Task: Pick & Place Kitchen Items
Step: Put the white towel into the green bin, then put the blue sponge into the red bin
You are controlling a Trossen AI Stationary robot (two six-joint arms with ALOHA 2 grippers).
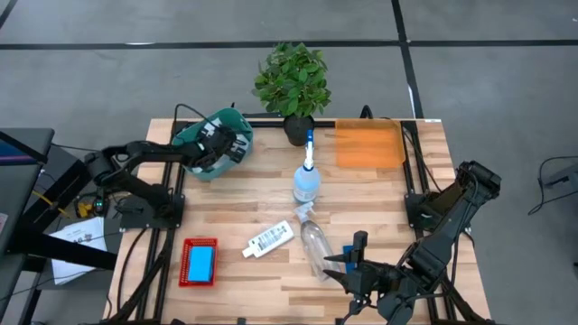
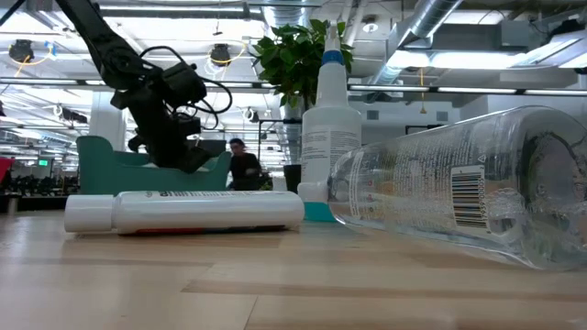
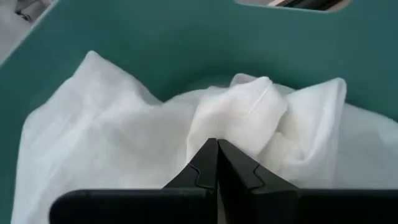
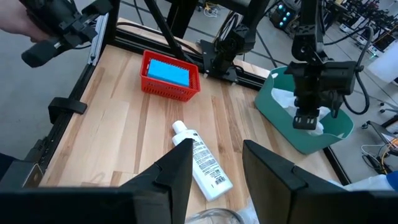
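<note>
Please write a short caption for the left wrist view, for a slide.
Left gripper shut on the white cloth inside the teal bin.

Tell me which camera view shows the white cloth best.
The left wrist view: the white cloth fills it, bunched in the teal bin at the shut left gripper. The right wrist view shows a small patch; the high and low views hide it.

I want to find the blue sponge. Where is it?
The blue sponge lies in a red basket at the table's front left in the high view, left of the small white bottle.
</note>
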